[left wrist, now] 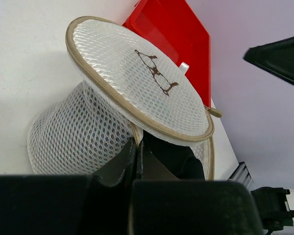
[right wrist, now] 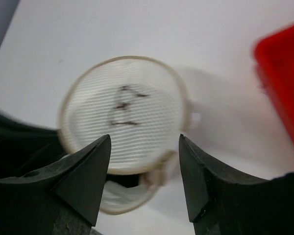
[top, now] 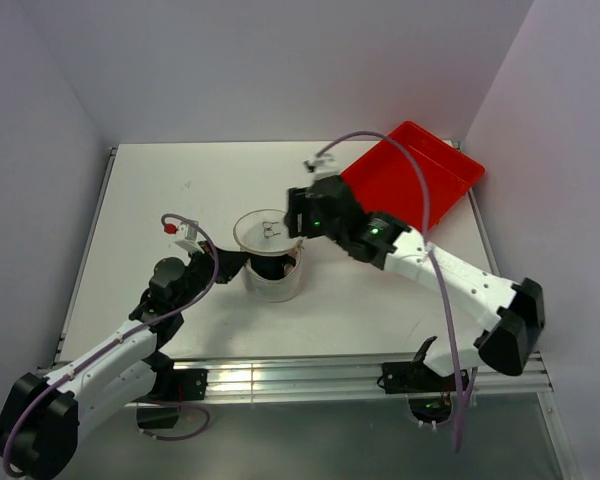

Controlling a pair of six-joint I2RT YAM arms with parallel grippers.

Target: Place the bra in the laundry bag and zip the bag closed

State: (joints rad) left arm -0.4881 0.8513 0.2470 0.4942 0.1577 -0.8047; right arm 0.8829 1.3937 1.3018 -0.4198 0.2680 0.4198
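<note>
The laundry bag (top: 272, 270) stands near the middle of the table (top: 180, 190). Its lid (top: 267, 232) is tilted up and left unzipped along the near side. A dark mass is seen inside under the raised lid and is judged to be the bra (left wrist: 174, 156). The left gripper (top: 226, 262) is closed tight on the bag's left rim, where the mesh wall and the tan binding meet. The right gripper (right wrist: 144, 147) is held above the lid with its 2 fingers well apart and nothing between them. The red tray (top: 410, 175) lies at the far right, apart from the bag.

The bag is judged light and soft in the wall and stiff only at the round rim, so it is likely to slide or collapse if pushed unbraced. The mesh is easily snagged. The rim is best pinched for steadying. For closing, the small tan tab (left wrist: 214, 112) at the lid's edge is the part to be taken. It is possibly the zip pull, though this cannot be told for certain.
</note>
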